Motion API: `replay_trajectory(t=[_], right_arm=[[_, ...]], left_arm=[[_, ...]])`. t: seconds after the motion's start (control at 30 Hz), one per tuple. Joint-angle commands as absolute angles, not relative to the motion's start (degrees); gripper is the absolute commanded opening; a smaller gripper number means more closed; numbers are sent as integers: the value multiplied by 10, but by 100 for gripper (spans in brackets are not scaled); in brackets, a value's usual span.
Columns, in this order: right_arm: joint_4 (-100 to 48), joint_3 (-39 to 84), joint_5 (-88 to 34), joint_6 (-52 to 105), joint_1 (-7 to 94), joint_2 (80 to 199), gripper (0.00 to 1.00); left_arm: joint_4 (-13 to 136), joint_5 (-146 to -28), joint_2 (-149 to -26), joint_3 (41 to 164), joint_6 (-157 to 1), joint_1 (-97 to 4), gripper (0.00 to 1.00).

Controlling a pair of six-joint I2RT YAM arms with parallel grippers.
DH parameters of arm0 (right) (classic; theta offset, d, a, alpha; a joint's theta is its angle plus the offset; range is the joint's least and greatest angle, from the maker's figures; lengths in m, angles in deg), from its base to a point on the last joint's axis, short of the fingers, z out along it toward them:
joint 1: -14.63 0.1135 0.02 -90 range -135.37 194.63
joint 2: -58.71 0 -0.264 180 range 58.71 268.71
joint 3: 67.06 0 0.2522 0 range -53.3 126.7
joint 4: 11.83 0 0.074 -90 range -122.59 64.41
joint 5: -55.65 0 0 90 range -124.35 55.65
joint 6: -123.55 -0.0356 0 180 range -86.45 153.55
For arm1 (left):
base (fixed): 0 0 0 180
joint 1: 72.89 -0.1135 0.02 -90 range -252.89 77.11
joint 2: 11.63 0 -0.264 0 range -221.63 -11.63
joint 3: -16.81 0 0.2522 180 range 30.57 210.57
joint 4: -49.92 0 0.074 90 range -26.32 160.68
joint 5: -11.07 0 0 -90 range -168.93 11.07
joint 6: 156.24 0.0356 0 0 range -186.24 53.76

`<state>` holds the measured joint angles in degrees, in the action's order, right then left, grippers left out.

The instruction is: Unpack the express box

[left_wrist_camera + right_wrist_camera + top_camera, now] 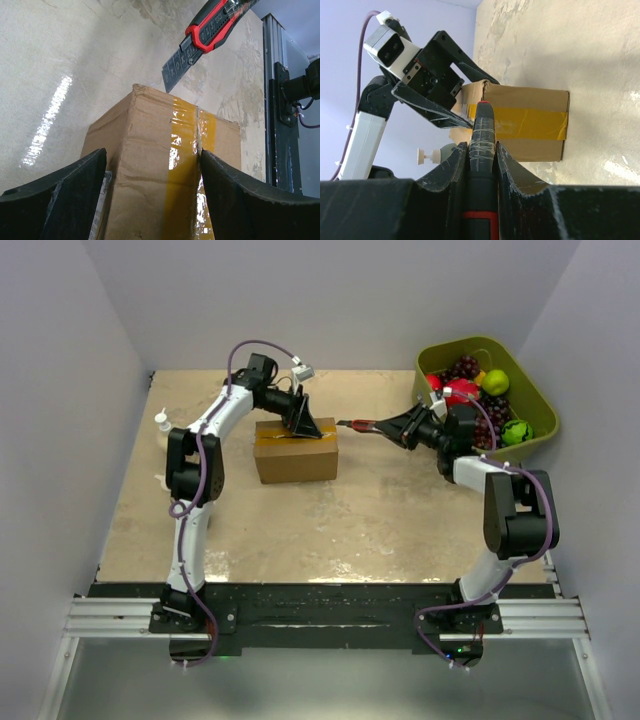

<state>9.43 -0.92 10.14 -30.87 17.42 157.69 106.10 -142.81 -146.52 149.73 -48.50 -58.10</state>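
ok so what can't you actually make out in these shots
Contents of the brown cardboard express box: every view, yellow-taped flaps shut.
The white printed label: left wrist view, cut off by the black finger and bottom edge, unreadable.
Blade of the red-and-black utility knife: right wrist view, hidden behind its own handle in the right end effector; top view, too small.
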Motion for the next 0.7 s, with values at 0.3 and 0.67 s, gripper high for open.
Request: replay_trajectory(t=[0.3, 0.67], right_arm=[[111, 25, 139, -305, 182, 1591, 0], [69, 31, 179, -282, 182, 1584, 0]], left_arm=[[1057, -1347, -1480, 1476, -472, -601, 79], [1045, -1327, -1490, 1491, -481, -604, 78]])
